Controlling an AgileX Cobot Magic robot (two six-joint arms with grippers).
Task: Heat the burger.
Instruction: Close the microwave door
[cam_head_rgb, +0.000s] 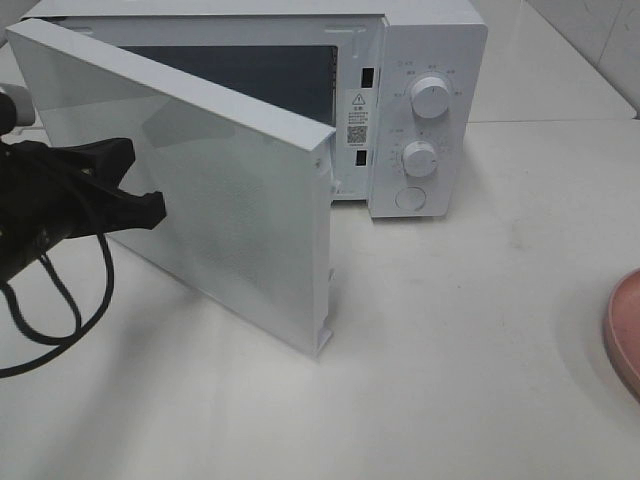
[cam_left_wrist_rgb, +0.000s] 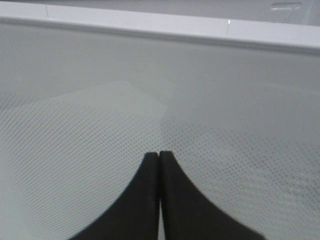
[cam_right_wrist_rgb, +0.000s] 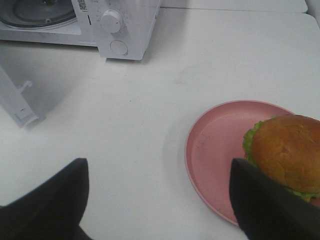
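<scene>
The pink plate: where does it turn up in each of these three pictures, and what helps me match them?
Exterior high: only a sliver of the pink plate shows, cut by the right edge, on the table.
Left wrist: not in it; only the shut left gripper against the microwave door.
Right wrist: lower right, the burger on it.
Shared landmark: the microwave, whose knobs show in the exterior and right wrist views.

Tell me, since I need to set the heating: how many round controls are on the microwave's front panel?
3, stacked on the microwave's right-hand panel: upper knob, lower knob, and round button at the bottom.

High cam + wrists, microwave (cam_head_rgb: 420, 110) shared
</scene>
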